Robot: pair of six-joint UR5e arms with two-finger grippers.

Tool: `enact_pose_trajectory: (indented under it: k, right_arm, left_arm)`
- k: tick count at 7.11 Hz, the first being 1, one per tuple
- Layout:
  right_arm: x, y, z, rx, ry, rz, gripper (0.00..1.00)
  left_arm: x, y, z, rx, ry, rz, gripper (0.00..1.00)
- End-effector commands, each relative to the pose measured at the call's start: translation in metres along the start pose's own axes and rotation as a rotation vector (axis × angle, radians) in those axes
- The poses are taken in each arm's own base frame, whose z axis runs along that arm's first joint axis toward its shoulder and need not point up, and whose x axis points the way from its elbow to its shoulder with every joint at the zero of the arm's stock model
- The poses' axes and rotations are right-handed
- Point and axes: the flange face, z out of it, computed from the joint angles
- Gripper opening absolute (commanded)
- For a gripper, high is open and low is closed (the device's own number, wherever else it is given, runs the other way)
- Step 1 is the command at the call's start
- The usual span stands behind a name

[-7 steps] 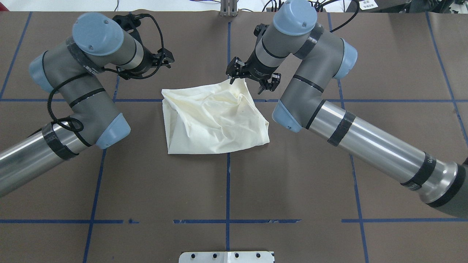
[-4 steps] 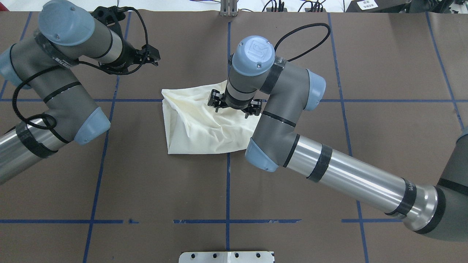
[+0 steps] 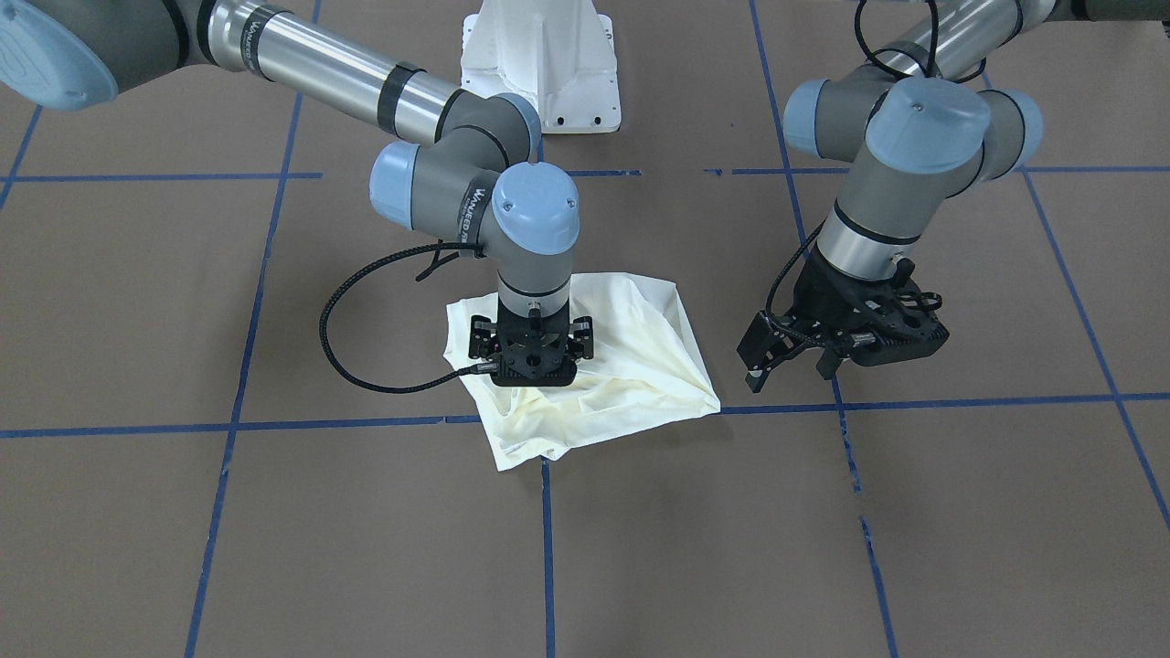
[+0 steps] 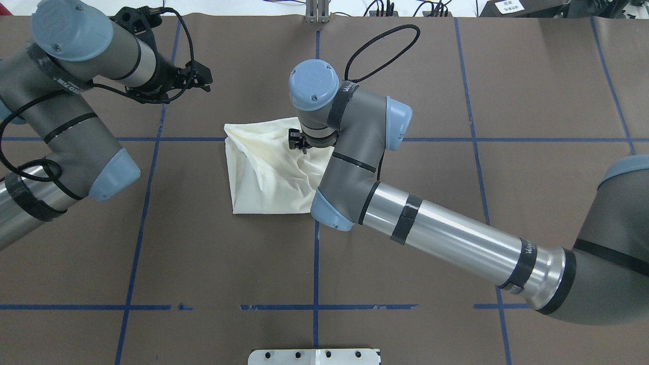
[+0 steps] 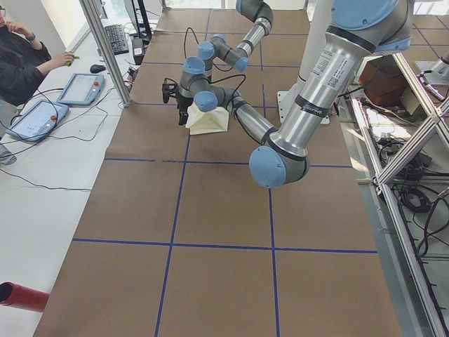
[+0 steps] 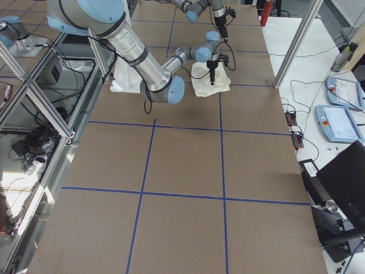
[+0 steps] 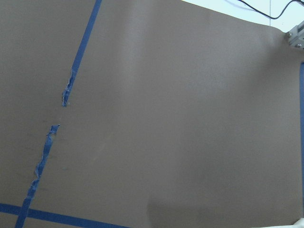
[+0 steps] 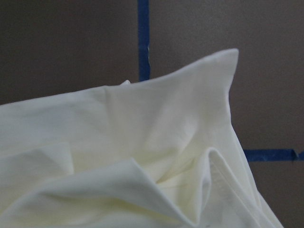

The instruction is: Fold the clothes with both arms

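On the table point(image 3: 274, 530): 1 cream T-shirt point(image 3: 640, 366), loosely folded and creased, plain side showing, lying flat where 2 lines of blue tape point(image 3: 228, 426) cross.
Arms: 2; the right arm point(image 3: 320, 64) reaches over the shirt, the left arm point(image 3: 914, 137) stands off to the robot's left.
Grippers: 2, both black.
Right gripper point(image 3: 535, 364): points straight down onto the shirt near its middle; its fingers are spread wide, holding nothing.
Left gripper point(image 3: 791, 370): fingers spread wide, holding nothing, hanging over bare table well apart from the shirt.
Right wrist view: 1 raised corner of the shirt and several soft folds, with tape beyond.
Left wrist view: mostly brown table cover and tape, torn in 1 spot.
Shirt edges: in the overhead view the edge on the robot's left and the near edge are straight and meet in 1 neat corner; the side on the robot's right is hidden under the right arm.
Open room: bare brown cover on all sides of the shirt, widest to the left and right.
Tape: 2 lines run across in the overhead view.
White pedestal base point(image 3: 539, 64): 1, at the robot's edge.
Beyond the table: 1 person point(image 5: 21, 60) at a side bench.
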Motion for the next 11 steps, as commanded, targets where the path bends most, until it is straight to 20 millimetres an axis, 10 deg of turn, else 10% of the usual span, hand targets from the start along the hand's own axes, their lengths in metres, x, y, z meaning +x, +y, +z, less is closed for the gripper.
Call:
enact_pose_trajectory:
  k: [1, 3, 7, 9, 11]
  right_arm:
    - [0.011, -0.053, 0.001, 0.016, 0.057, -0.024, 1.0]
    - [0.026, -0.076, 0.023, 0.04, 0.073, -0.018, 1.0]
    - [0.073, -0.139, -0.017, 0.06, 0.055, -0.051, 1.0]
    - [0.116, -0.167, -0.059, -0.009, -0.062, -0.03, 1.0]
    - [0.157, -0.165, -0.07, -0.011, -0.095, -0.016, 1.0]
  left_arm:
    - [-0.006, 0.004, -0.003, -0.014, 0.003, -0.004, 1.0]
    - [-0.012, 0.007, -0.007, -0.012, 0.006, -0.005, 1.0]
    - [-0.012, 0.032, -0.024, -0.076, 0.07, -0.007, 1.0]
    - [0.011, 0.084, 0.003, -0.139, 0.202, 0.076, 1.0]
    - [0.008, 0.09, 0.041, -0.124, 0.313, 0.129, 1.0]
